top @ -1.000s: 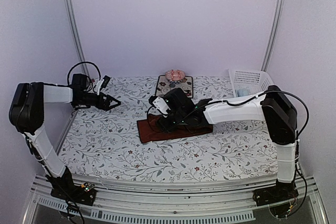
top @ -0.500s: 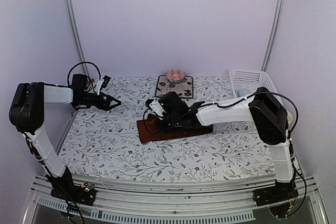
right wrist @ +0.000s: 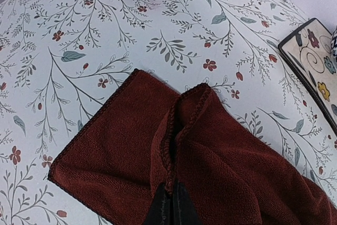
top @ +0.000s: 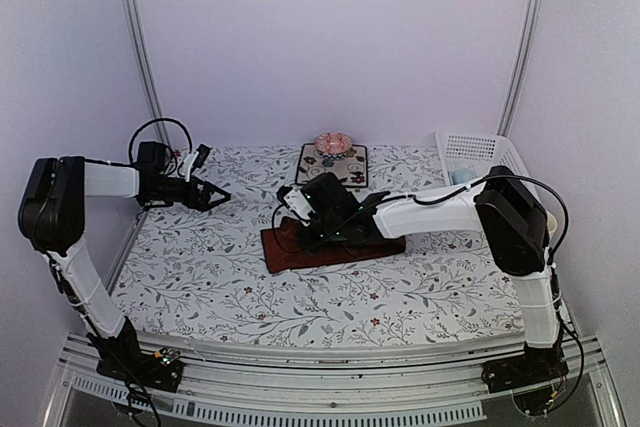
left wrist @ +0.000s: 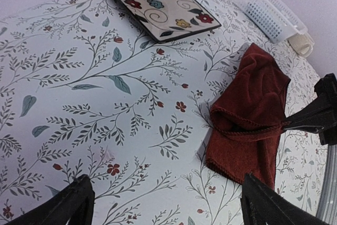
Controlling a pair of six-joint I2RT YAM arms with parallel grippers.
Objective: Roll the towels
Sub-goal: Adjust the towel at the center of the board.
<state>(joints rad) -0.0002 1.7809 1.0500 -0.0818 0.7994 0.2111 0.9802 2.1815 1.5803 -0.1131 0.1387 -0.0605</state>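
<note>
step: first turn of roll | how: right tool (right wrist: 170, 204), closed on the folded hem of the dark red towel (right wrist: 100, 151), should carry the edge low and straight so the roll begins tight | left tool (left wrist: 168, 204): fingers apart, holding nothing, well aside | towel: middle of counter (top: 200, 277), thick, rumpled, near corner flat

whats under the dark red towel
The floral table covering shows all around the dark red towel, so it likely continues beneath. The right gripper pinches a fold doubled over the towel's lower layer. Anything else under the cloth is hidden.
</note>
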